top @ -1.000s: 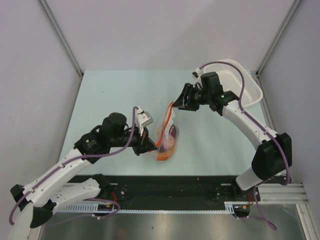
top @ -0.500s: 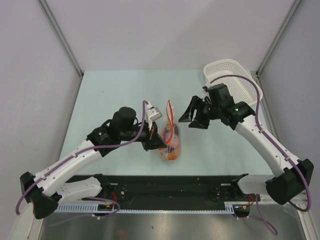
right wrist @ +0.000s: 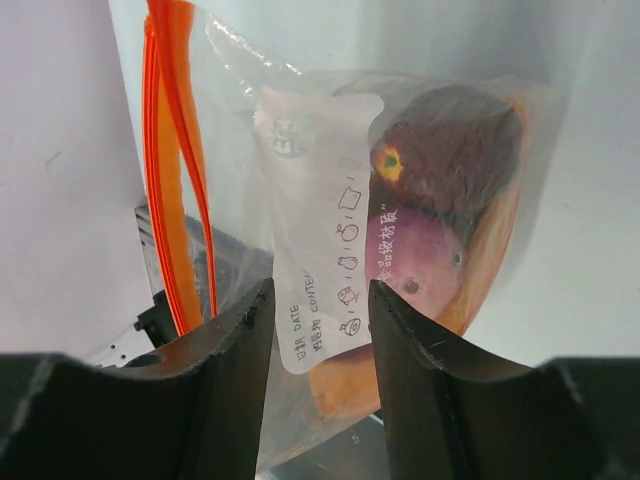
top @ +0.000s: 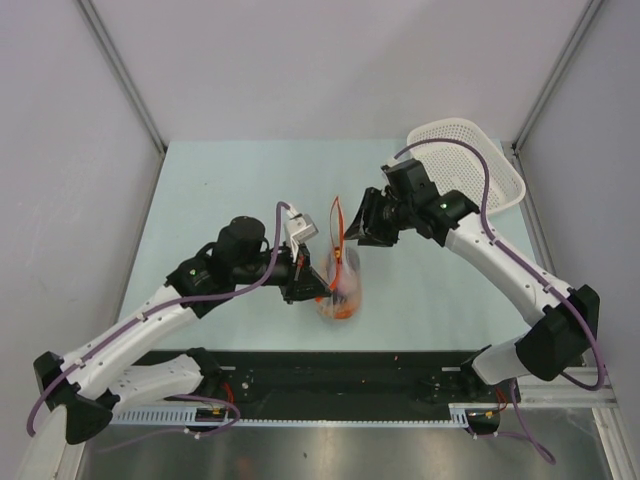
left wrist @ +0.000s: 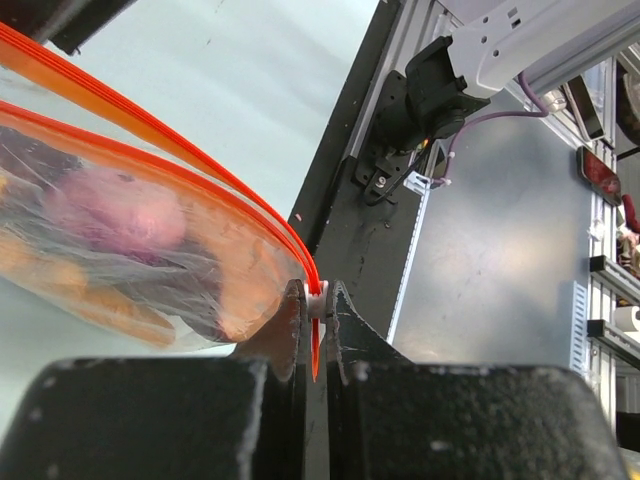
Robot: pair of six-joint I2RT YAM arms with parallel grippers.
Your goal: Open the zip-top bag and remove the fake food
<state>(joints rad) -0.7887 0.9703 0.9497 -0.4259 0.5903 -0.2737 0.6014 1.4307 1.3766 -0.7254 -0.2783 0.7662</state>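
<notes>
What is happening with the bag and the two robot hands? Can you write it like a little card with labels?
bag: clear zip-top bag, between the two grippers
left gripper: shut on the end of the bag's orange zip strip
right gripper: open, with the bag right in front of its fingers
food: fake food inside the bag, in maroon, purple-pink and orange pieces
basket: white basket at the table's far right corner

both arms reach inward toward each other, left gripper (top: 316, 291) pinched tight, right gripper (top: 350, 232) fingers spread apart.
</notes>
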